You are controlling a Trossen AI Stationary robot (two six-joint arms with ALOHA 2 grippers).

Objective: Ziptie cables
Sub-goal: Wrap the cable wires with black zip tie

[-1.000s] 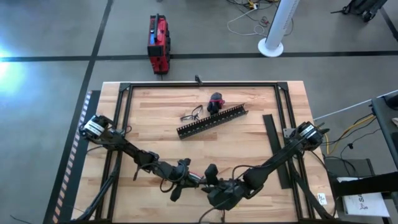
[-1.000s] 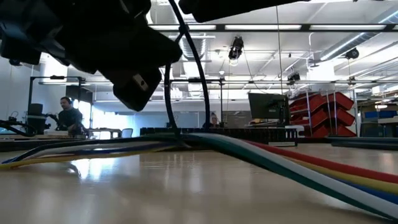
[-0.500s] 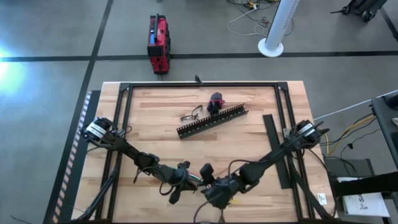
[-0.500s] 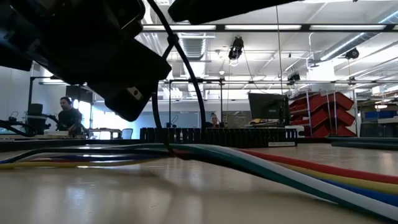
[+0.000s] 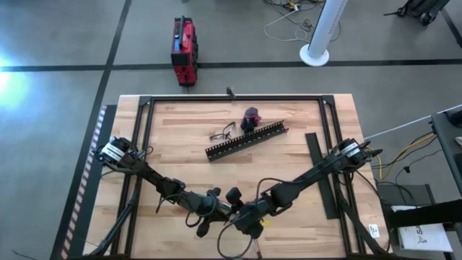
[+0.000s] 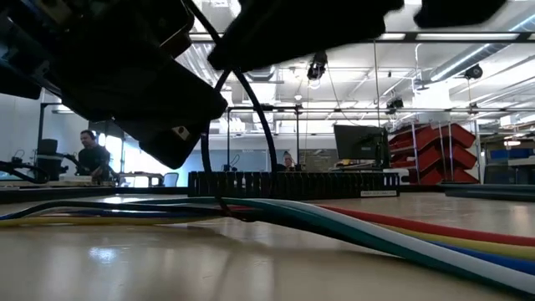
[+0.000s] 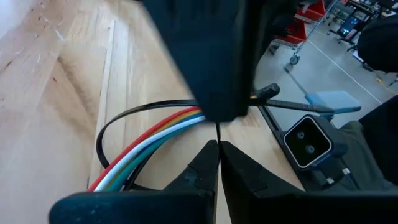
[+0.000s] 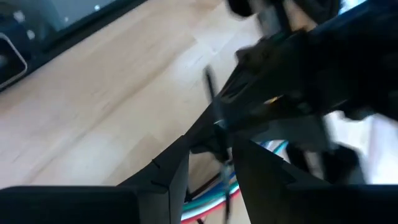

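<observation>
Both jaws at ziptie (image 7: 134,115), cables (image 7: 152,140).

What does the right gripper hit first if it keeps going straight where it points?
Most likely the left gripper. In the right wrist view it sits directly ahead of the right gripper, with the ziptie in the gap between them and the cables just below. Depth is hard to judge.
</observation>
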